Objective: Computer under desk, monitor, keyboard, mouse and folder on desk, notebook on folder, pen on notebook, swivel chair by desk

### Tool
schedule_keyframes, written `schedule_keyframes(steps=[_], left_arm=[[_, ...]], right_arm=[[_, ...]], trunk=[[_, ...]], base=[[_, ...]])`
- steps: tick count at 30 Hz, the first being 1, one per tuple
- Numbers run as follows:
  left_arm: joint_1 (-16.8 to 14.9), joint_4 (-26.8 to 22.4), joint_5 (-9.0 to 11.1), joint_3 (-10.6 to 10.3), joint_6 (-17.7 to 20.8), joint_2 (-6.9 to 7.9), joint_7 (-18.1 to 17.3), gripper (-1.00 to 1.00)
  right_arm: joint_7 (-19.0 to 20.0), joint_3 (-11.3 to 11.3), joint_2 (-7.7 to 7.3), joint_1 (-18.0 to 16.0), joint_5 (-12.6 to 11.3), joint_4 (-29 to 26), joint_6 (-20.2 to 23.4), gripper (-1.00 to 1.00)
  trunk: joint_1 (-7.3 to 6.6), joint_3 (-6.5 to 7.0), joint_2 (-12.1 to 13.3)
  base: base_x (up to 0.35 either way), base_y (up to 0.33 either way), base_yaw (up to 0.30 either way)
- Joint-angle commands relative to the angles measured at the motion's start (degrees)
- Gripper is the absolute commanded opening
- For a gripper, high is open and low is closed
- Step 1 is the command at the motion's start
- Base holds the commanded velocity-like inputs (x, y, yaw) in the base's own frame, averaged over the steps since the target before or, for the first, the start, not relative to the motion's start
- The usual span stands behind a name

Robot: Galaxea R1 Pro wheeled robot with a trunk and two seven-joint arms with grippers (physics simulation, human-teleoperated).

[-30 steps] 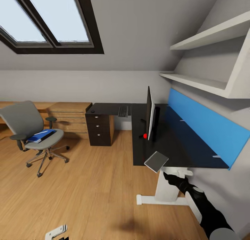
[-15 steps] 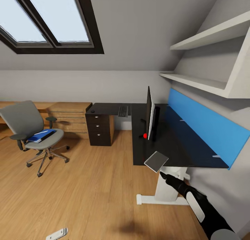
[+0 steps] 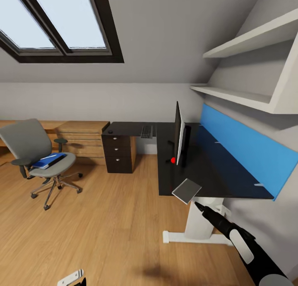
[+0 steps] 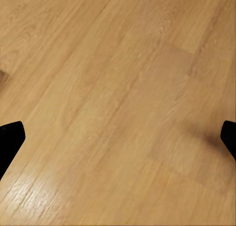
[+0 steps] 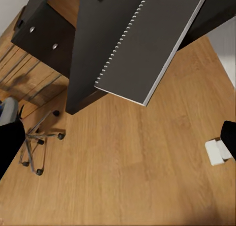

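— Two hands to account for; how do we stand?

— Our right hand (image 5: 118,137) has its fingers spread wide at the edges of the wrist view, with nothing between them; the wooden floor (image 5: 137,172) lies below. Our left hand (image 4: 118,137) is spread just as wide over bare floor (image 4: 118,88) and grips nothing.

— And what lies nearest the right arm?

— In the head view our right arm (image 3: 244,244) reaches toward the near end of the bench (image 3: 215,174), just beside its white pedestal leg (image 3: 198,224). A flat grey notebook (image 3: 186,190) lies on that near corner, partly overhanging the edge; the right wrist view shows its spiral binding (image 5: 142,44).

— Farther out?

— The monitor (image 3: 178,133) stands upright on the bench, seen edge-on, red dot (image 3: 173,160) at its lower corner. The keyboard (image 3: 146,132) rests on the far wing of the bench, and a small dark object (image 3: 110,132), too small to identify, sits above the black drawers (image 3: 117,154).

— And the chair?

— The swivel chair (image 3: 37,153) stands well apart from the bench, near the wooden drawer unit (image 3: 82,139), with the blue folder (image 3: 49,161) on its seat.
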Motion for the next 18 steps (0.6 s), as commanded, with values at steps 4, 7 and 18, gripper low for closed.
schedule_keyframes(steps=[4,7,18], left_arm=[[0.0,1.3,0.6,0.0,-4.1,-0.19,0.0,1.00],[0.0,1.8,0.6,0.0,-6.1,-0.22,-0.1,1.00],[0.0,2.3,0.8,0.1,-7.5,-0.13,-0.2,1.00]], right_arm=[[2.0,-0.2,-0.36,0.0,-1.7,0.2,0.5,1.00],[2.7,-0.2,-0.51,0.0,-2.2,0.2,0.5,1.00],[3.4,-0.2,-0.55,0.0,-2.3,0.2,-0.2,1.00]], trunk=[[0.89,-0.79,-1.7],[1.55,-1.33,-2.9],[3.96,-3.30,-7.3]], base=[[0.000,0.000,0.000],[0.000,0.000,0.000],[0.000,0.000,0.000]])
